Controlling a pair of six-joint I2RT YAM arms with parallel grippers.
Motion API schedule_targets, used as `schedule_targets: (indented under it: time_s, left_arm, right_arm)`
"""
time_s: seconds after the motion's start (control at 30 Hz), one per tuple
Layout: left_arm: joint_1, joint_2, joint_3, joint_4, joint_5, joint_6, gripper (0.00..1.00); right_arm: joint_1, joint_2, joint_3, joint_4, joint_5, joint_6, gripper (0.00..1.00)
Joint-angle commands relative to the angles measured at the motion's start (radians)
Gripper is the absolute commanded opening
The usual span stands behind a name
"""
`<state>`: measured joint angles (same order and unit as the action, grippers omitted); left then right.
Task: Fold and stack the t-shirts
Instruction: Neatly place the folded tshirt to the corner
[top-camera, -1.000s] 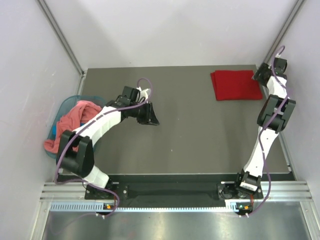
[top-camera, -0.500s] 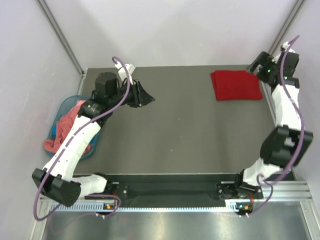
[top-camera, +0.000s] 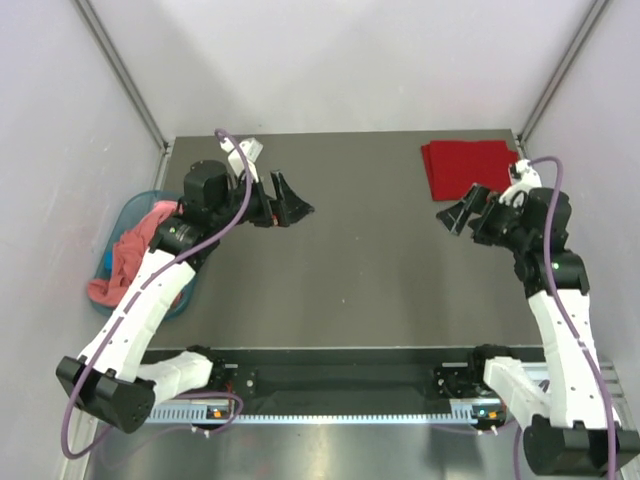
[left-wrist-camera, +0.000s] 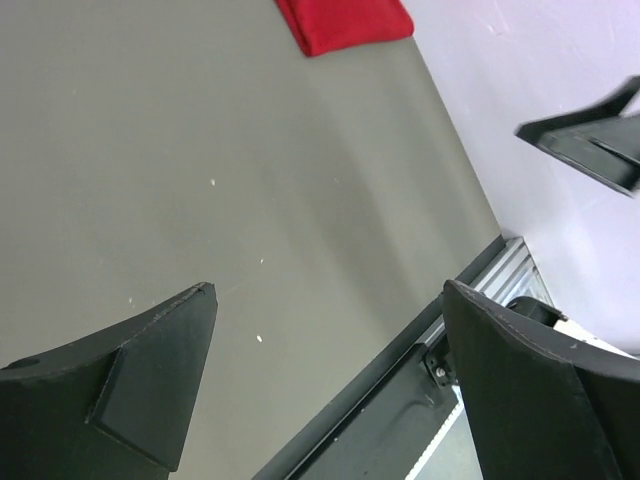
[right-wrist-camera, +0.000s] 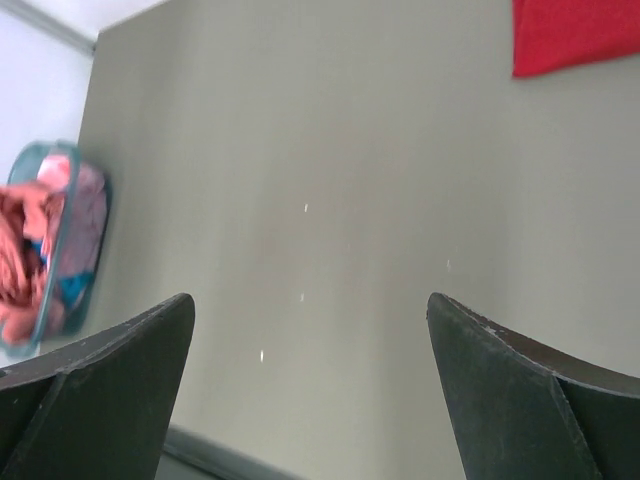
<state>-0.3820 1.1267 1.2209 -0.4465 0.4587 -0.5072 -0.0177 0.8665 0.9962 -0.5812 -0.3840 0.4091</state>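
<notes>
Left pincer (top-camera: 293, 200): fingers wide apart, empty, just opened.
Right pincer (top-camera: 456, 214): wide apart, empty, moved off the red t-shirt (top-camera: 470, 168).
Red t-shirt: folded, just beside right pincer.
Pink t-shirt (top-camera: 135, 255): in basket (top-camera: 133, 203) behind left pincer; likely next.

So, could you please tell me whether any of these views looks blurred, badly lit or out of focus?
Top external view: evenly lit and sharp, the folded red t-shirt crisp, shadows soft. Right wrist view: the teal basket holding the pink t-shirt is blurred at the left edge. Left wrist view: table sharp, its own fingers near-black with little detail.
</notes>
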Motion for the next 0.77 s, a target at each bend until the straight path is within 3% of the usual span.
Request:
schedule_targets:
  time_s: [0.0, 0.27, 0.73]
  left_arm:
    - [0.003, -0.083, -0.061, 0.041, -0.029, -0.002, 0.99]
    - [0.003, -0.251, -0.176, 0.114, -0.071, -0.025, 0.99]
    - [0.003, -0.317, -0.178, 0.101, -0.088, -0.007, 0.99]
  right_arm:
    - [0.010, -0.098, -0.002, -0.075, -0.049, -0.032, 1.00]
    - [0.010, -0.251, 0.010, -0.080, -0.050, -0.027, 1.00]
    - [0.010, -0.327, 0.032, -0.036, 0.020, 0.000, 1.00]
